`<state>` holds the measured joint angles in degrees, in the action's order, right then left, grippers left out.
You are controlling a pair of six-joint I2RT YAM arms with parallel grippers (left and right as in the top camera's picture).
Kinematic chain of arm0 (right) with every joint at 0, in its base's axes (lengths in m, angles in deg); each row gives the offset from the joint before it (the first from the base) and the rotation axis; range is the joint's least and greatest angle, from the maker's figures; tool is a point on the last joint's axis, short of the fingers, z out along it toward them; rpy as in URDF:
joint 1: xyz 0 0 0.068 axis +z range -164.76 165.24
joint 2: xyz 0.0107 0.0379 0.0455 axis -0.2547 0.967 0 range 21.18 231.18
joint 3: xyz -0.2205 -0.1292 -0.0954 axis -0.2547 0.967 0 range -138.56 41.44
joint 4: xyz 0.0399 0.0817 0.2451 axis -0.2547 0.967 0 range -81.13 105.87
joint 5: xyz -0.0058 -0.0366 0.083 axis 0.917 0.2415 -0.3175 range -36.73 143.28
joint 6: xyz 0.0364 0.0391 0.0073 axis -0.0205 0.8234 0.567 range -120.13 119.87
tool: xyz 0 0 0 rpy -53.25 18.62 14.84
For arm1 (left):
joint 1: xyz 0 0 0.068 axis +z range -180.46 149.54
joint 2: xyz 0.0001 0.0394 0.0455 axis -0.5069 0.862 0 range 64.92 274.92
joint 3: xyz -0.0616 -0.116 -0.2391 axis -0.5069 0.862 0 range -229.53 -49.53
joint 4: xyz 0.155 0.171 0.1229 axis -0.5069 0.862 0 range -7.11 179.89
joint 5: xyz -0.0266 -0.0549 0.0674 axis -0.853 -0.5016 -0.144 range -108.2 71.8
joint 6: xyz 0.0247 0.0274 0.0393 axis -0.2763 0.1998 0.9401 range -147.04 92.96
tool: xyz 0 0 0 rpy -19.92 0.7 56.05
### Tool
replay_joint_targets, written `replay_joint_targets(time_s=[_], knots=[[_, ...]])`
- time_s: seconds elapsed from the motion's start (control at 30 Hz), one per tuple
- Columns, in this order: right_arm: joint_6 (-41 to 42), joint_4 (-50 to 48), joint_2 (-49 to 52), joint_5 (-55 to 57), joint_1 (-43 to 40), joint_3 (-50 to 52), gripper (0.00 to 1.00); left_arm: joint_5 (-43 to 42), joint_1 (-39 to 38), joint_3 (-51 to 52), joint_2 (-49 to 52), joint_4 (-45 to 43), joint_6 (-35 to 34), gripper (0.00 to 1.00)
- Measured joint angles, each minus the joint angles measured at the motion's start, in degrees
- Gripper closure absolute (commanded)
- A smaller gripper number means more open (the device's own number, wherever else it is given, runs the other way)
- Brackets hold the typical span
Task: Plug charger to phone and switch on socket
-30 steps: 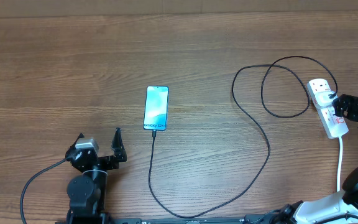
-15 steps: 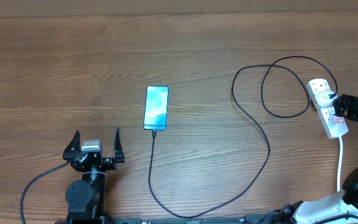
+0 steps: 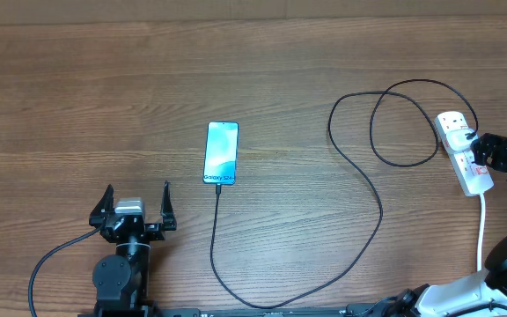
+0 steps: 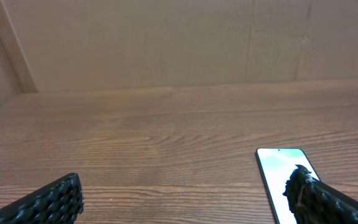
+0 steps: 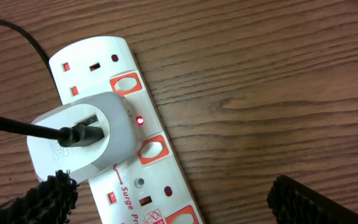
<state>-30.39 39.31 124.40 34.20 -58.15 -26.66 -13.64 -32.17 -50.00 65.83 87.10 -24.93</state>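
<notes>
The phone lies face up mid-table with its light-blue screen glowing, and it also shows in the left wrist view as the phone. The charger, a thin black cable, meets the phone's near end, sweeps right and loops up to a white adapter plugged into the socket. A small red light glows on the socket beside the adapter. My left gripper stands open and empty, near and left of the phone. My right gripper hangs open over the socket, holding nothing.
The socket's white cord runs toward the near right edge beside the right arm's base. A wall panel closes the table's far side. Bare wood lies left of the phone.
My left gripper has turned from a tilted pose to square, facing the far side, still open. The right gripper, phone and cable have not moved.
</notes>
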Motion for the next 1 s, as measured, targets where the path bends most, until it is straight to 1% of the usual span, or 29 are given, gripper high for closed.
replay_joint_targets(time_s=[0.83, 1.0], knots=[[0.02, 0.00, 0.00, -0.02, 0.42, 0.00, 0.00, -0.02, 0.00, 0.00, 0.00, 0.00, 0.00, 0.00], [-0.02, 0.09, -1.75, 0.00, -0.57, 0.00, 0.00, 0.00, 0.00, 0.00, 0.00, 0.00, 0.00, 0.00]])
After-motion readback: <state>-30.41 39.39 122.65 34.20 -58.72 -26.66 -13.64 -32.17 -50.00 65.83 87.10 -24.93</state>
